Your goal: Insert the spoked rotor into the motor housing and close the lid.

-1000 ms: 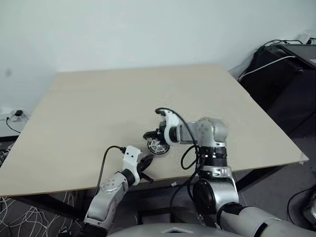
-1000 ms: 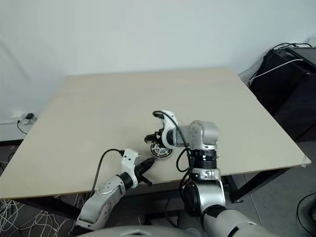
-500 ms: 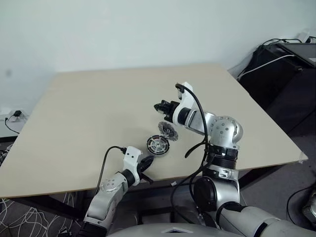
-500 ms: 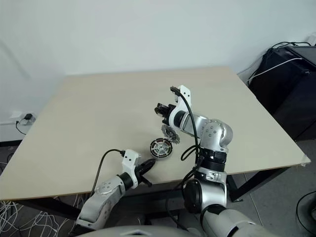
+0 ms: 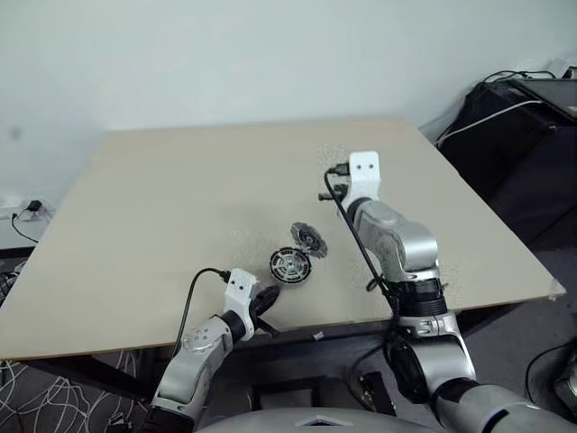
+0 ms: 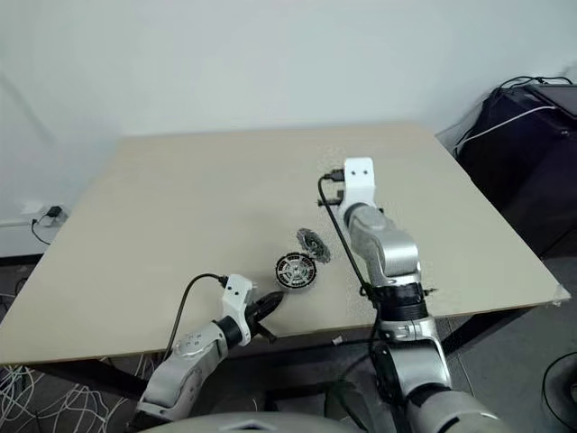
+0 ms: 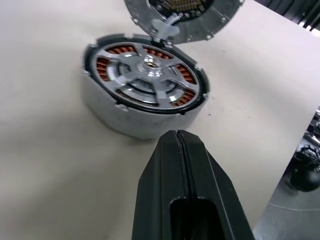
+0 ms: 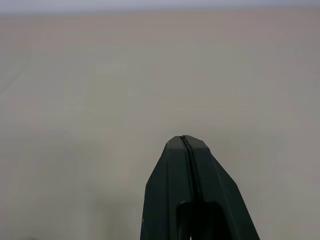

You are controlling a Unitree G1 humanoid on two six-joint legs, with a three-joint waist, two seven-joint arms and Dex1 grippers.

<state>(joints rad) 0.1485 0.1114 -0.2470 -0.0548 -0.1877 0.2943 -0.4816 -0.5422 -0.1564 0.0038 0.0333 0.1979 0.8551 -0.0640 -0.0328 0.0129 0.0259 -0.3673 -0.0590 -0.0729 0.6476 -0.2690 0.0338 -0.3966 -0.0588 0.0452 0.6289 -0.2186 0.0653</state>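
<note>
Both grippers, left (image 7: 182, 137) and right (image 8: 184, 140), shut, empty; lid (image 7: 182, 17) cut off behind motor housing (image 7: 145, 87).

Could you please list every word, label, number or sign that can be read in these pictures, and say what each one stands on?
None: no readable text in any view.
The motor housing, the lid beside it, the table, and the left gripper and right gripper carry no legible print.

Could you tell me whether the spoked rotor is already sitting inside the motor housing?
In. The spoked rotor sits inside the motor housing, copper windings showing between its spokes. The lid lies beside it, not closed.
</note>
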